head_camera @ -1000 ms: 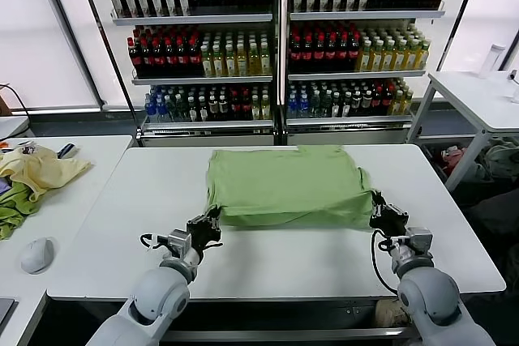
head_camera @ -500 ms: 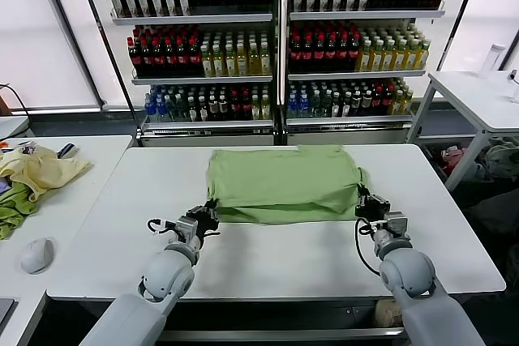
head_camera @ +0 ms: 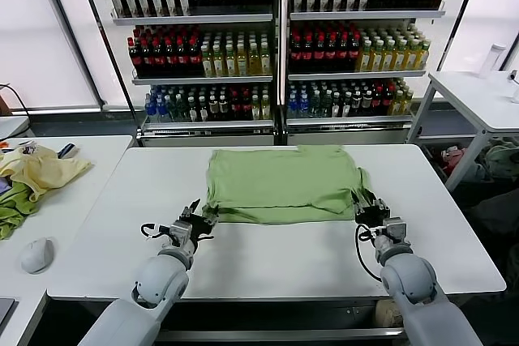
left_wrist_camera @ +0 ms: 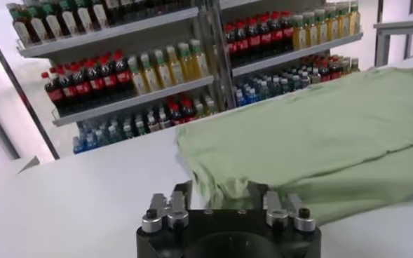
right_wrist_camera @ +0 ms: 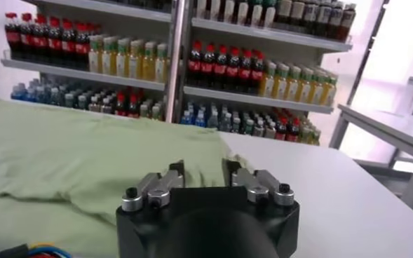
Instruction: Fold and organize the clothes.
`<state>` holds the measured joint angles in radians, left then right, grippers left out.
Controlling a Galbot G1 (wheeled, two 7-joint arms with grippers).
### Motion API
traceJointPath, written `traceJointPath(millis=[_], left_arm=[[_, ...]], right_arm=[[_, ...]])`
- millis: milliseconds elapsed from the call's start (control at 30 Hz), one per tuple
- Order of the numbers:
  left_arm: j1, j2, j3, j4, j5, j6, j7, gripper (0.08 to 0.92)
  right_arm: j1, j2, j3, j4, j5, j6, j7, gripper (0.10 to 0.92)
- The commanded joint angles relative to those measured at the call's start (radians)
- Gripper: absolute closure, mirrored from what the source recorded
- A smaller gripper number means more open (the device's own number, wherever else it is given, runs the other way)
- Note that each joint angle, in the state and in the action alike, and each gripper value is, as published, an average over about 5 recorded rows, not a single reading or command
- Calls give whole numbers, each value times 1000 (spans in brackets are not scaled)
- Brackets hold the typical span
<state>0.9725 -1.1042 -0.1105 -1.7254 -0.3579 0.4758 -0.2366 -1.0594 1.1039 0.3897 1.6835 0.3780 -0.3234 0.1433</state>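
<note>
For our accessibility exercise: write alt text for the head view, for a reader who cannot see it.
A light green folded polo shirt lies on a white table. The left tool and right tool sit open at its near corners, before shelves of bottled drinks.

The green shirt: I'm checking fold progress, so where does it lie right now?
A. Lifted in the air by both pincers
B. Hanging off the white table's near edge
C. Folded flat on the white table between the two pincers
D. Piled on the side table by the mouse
C: the green shirt lies folded flat on the white table, the left pincer and right pincer at its near corners.
</note>
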Motion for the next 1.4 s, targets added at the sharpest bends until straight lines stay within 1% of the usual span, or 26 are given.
traceJointPath(millis=[33,167,267,333,467,633,833,900,1000,1100,1200,1400], left_arm=[[-20,-10,4,53,-43,6,0,246],[-52,-19,16,90,-56,8,-6,189],[-60,-24,21,97,-61,5,-10,180],[-57,-25,22,94,-63,0,-10,198],[-47,-26,23,90,-66,-9,-7,293],[-44,-27,23,92,-72,-14,-2,440],[-36,-29,20,91,-89,-19,10,614],[-28,-28,17,83,-92,-24,14,674],[-9,-25,8,61,-95,-31,19,761],[24,-22,-7,21,-97,-36,21,843],[70,-13,-23,-34,-98,-37,21,890],[177,7,-64,-144,-96,-34,18,895]], right_arm=[[-8,5,25,-44,62,-40,29,301],[35,9,-6,-80,97,-78,37,219],[61,11,-19,-107,120,-90,48,240],[70,9,-24,-119,134,-91,50,294],[69,1,-32,-120,146,-85,39,406],[71,-3,-37,-120,144,-75,28,552],[60,-6,-38,-108,139,-66,22,708],[51,-7,-36,-102,135,-62,20,768],[34,-7,-32,-91,130,-55,18,836],[4,-9,-20,-66,128,-51,17,862],[-44,-18,-3,-24,119,-47,15,865],[-166,-32,46,102,94,-40,15,865]])
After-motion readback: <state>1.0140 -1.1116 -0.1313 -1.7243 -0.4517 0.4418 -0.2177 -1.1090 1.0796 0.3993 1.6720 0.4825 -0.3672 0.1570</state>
